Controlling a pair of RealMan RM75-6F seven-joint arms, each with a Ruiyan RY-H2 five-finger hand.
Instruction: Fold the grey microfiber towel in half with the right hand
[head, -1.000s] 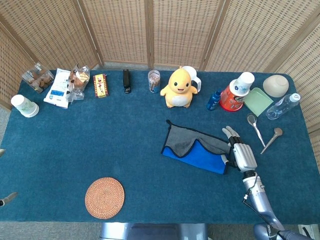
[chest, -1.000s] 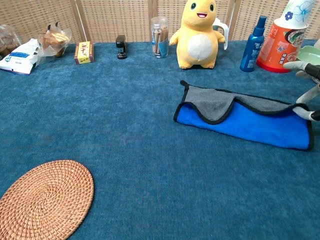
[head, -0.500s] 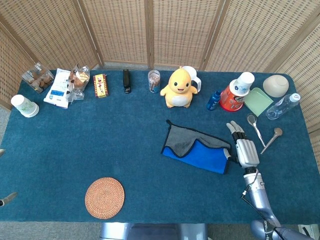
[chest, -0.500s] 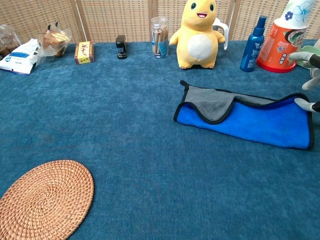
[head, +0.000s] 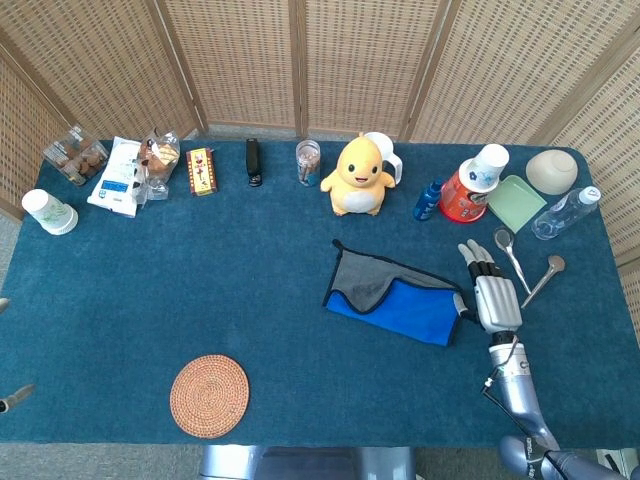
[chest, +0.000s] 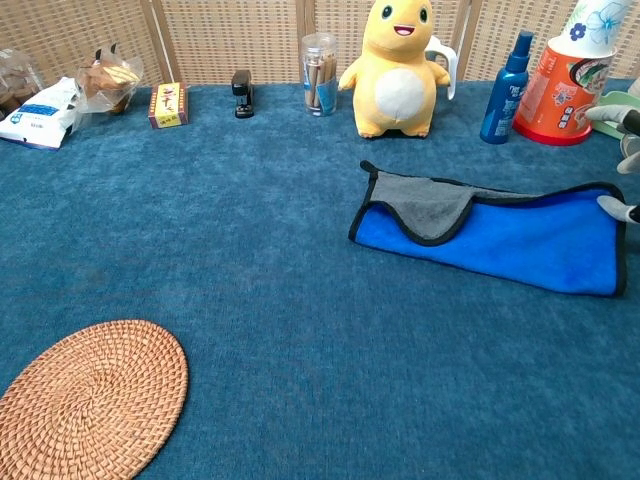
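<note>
The towel (head: 395, 299) lies right of the table's middle, partly doubled over. Its blue side (chest: 520, 240) faces up, and a grey flap (chest: 425, 205) shows at its far left. My right hand (head: 495, 298) is at the towel's right end. The thumb (chest: 615, 208) sits on the far right corner without pinching it, while the other fingers (head: 478, 262) stretch straight away from me. In the chest view only the thumb and some fingertips show at the right border. My left hand shows only its fingertips, at the left edge of the head view.
Two spoons (head: 525, 270) lie just right of the hand. Behind the towel stand a yellow plush duck (head: 355, 177), a blue spray bottle (head: 428, 200) and an orange tub with a paper cup (head: 470, 188). A woven coaster (head: 209, 396) lies front left, and snack packs (head: 120, 170) far left.
The right hand has shifted a little right and away from me, taking the towel's right corner with it. The blue layer now covers more of the grey strip along the far edge.
</note>
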